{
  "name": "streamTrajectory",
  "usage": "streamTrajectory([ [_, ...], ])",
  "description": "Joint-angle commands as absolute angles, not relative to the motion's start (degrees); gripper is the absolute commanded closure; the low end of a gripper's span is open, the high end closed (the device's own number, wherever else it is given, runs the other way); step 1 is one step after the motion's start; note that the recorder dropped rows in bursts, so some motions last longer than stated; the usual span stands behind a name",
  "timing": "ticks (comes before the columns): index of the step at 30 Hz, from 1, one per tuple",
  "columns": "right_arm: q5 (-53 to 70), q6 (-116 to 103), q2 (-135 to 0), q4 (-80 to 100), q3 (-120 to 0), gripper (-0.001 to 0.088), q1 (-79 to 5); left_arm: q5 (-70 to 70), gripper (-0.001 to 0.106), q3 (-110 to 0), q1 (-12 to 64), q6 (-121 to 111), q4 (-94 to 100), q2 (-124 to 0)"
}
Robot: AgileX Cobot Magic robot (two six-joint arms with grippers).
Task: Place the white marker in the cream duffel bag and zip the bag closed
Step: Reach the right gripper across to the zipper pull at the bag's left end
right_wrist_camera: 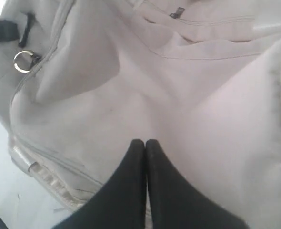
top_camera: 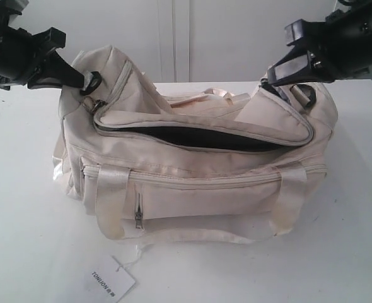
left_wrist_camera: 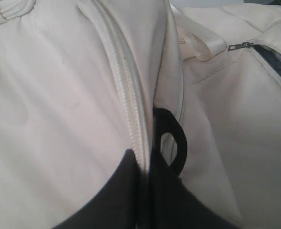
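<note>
**A:** Where is the bag sitting?

**B:** The cream duffel bag (top_camera: 205,173) is lying on a white table (top_camera: 34,240), with its paper tag (top_camera: 112,281) trailing on the near side. Its top zipper (top_camera: 173,131) is gaping open and showing a dark inside.

**A:** What are the arms doing?

**B:** The left gripper (top_camera: 85,81) is clenching the bag's left end, just beside a black strap ring (top_camera: 93,83). The right gripper (top_camera: 271,79) is moving empty above the right end, its fingers pressing tightly together.

**A:** And the white marker?

**B:** I cannot tell where it is lying.
</note>
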State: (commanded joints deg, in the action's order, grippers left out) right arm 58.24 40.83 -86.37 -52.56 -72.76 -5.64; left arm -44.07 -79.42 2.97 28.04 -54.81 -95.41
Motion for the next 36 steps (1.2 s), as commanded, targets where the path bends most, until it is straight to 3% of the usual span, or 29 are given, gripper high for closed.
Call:
streamTrajectory([
  [9, 56.74, 46.56, -88.58, -69.98, -73.05, 0.0868, -12.68, -44.45, 0.105, -79.42, 2.97, 30.01, -56.69, -95.41],
  [21, 40.17, 45.83, -89.91, -61.25, -75.19, 0.0868, -26.99, -44.57, 0.105, -79.42, 2.97, 31.09, -56.69, -95.41],
  [36, 35.13, 35.10, -97.04, -47.65, -80.71, 0.0868, -35.91, -44.72, 0.105, -79.42, 2.97, 31.79, -56.91, -95.41],
])
